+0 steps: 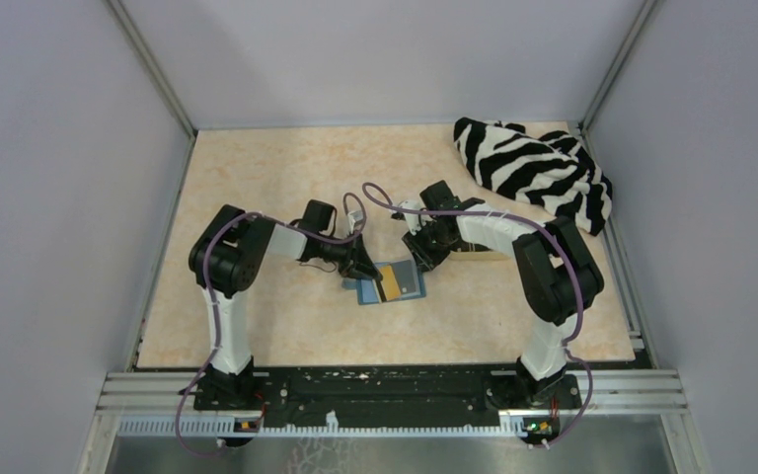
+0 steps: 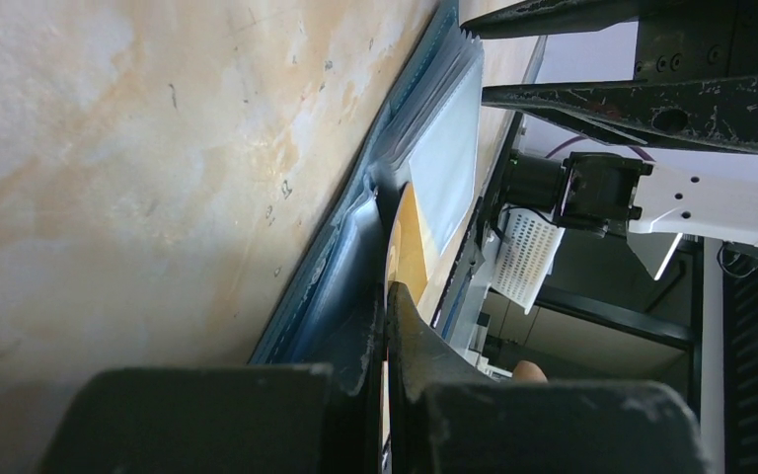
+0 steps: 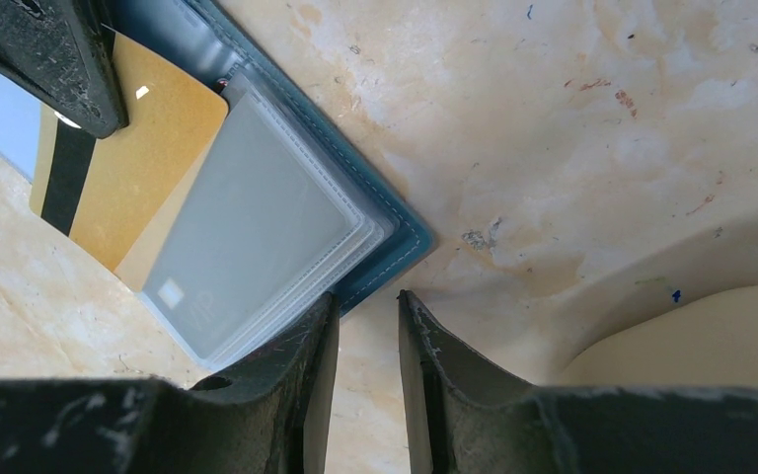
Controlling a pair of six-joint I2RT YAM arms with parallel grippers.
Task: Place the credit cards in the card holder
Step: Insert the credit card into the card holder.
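Left wrist, left jaws pinching gold card (image 2: 410,247) edge-on, card holder (image 2: 331,281) half hidden, right jaws narrowly apart, empty

Top cam: high, looks down over whole surface (image 1: 257,326), near edge at frame bottom. L & R wrist cams: v. close, facing each other across card holder (image 3: 410,242), mid-frame in top view.
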